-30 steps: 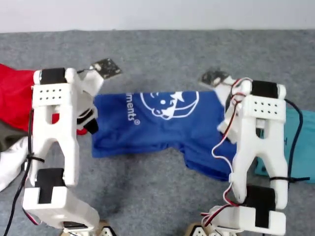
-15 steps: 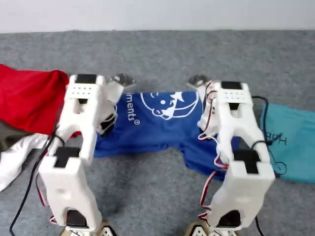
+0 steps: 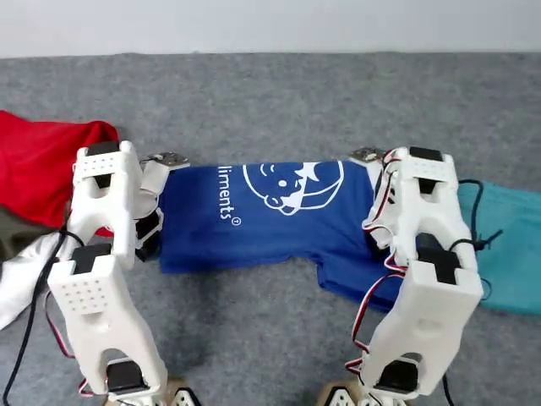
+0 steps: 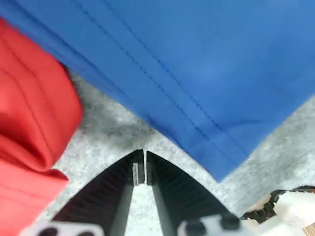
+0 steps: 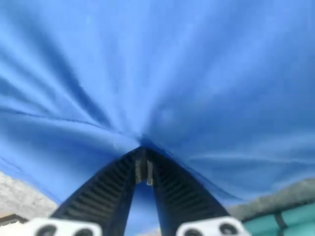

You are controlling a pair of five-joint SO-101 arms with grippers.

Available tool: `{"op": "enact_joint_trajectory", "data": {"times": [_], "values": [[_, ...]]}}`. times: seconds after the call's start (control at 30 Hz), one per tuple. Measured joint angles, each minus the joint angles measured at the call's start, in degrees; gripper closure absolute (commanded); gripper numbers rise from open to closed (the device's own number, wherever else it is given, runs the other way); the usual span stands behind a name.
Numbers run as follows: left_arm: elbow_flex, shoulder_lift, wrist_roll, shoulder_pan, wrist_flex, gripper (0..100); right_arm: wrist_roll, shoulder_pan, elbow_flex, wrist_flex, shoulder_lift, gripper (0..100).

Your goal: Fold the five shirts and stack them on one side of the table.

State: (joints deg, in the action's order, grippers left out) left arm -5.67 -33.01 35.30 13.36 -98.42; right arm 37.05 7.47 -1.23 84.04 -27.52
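- Blue shirt (image 3: pixel 270 216) is lying centre-table between both arms; folding is probably just starting.
- Right gripper (image 5: pixel 142 169) is pinching its puckered fabric.
- Left gripper (image 4: pixel 140 169) is sitting closed and empty beside the hem, so it likely needs reopening.

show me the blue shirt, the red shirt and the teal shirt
blue shirt (image 3: pixel 270 228): high view, plain cloth just under the white print
red shirt (image 3: pixel 38 173): high view, middle of the bunched cloth
teal shirt (image 3: pixel 511 262): high view, bare cloth beside the arm
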Motion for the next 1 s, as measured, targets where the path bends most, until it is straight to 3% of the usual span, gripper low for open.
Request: {"op": "enact_joint_trajectory", "data": {"times": [0.3,0.63,1.0], "values": [[0.1,17.8,-3.2,-7.0,-0.4,99,0.0,0.3,-8.7,9.8,8.3,98.9],[0.1,26.8,-17.4,-21.9,-0.3,99,-2.5,-0.1,-9.0,14.9,28.3,98.9],[0.1,24.8,-26.5,-36.7,12.6,98,-12.7,-0.4,-9.0,15.2,57.9,98.7]]}}
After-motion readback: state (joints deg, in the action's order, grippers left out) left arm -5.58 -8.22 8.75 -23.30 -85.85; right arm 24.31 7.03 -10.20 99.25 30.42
